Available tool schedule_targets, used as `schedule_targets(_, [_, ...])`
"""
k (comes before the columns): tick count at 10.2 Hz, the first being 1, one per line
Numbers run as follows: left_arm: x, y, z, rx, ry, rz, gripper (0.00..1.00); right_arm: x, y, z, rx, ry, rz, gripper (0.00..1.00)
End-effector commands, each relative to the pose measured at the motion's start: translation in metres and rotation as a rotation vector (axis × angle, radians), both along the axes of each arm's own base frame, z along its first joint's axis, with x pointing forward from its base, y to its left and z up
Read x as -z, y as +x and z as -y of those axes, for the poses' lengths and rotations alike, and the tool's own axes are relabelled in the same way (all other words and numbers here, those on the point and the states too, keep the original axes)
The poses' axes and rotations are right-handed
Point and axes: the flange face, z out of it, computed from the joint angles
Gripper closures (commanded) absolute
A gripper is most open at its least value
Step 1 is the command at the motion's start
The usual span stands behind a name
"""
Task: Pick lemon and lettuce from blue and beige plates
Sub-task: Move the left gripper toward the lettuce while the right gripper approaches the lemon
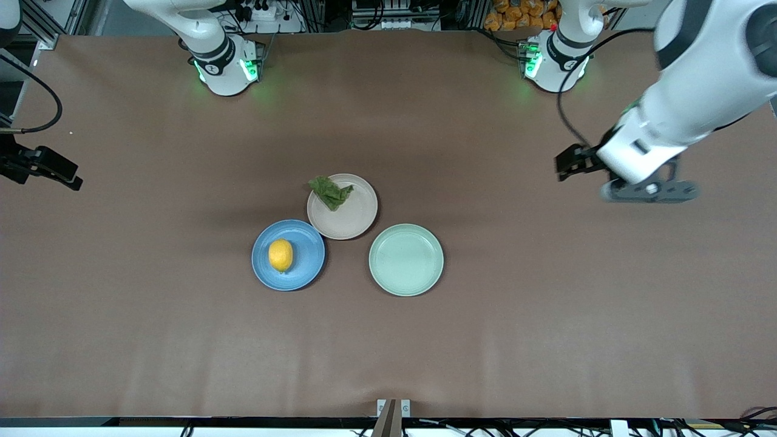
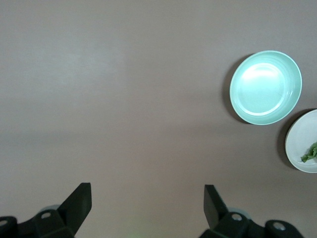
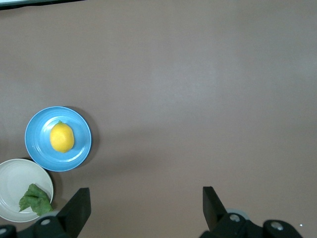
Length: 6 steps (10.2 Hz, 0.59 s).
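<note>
The yellow lemon (image 1: 280,255) lies on the blue plate (image 1: 306,264) near the table's middle. The dark green lettuce (image 1: 331,192) lies on the rim of the beige plate (image 1: 352,217), which touches the blue plate and is farther from the front camera. My left gripper (image 1: 651,190) hangs open and empty over bare table toward the left arm's end, well apart from the plates. In the left wrist view it (image 2: 147,191) is open, with the lettuce (image 2: 311,153) at the edge. My right gripper (image 3: 146,194) is open and empty; the lemon (image 3: 62,137) and lettuce (image 3: 35,200) show off to one side.
An empty mint-green plate (image 1: 406,260) sits beside the blue and beige plates, toward the left arm's end; it also shows in the left wrist view (image 2: 266,87). A black part of the right hand (image 1: 45,167) shows at the front view's edge. Brown table cover (image 1: 546,340) lies all around.
</note>
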Motion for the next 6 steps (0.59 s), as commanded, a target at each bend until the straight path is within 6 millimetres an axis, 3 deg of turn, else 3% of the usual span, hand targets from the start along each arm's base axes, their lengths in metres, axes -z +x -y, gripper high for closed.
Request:
schedule_targets(1, [0.022,0.005,0.033,-0.048,-0.009,-0.014,0.00,-0.003,-0.003,0.001,0.000,0.002,-0.002,0.00])
schedule_targets(3, [0.049,0.009,0.058,-0.075,-0.005,-0.032,0.00,0.006,-0.003,-0.001,0.001,0.003,-0.043,0.00])
schedule_targets(6, [0.109,0.011,0.135,-0.155,0.000,-0.033,0.00,0.039,0.006,-0.019,-0.034,0.000,-0.133,0.00])
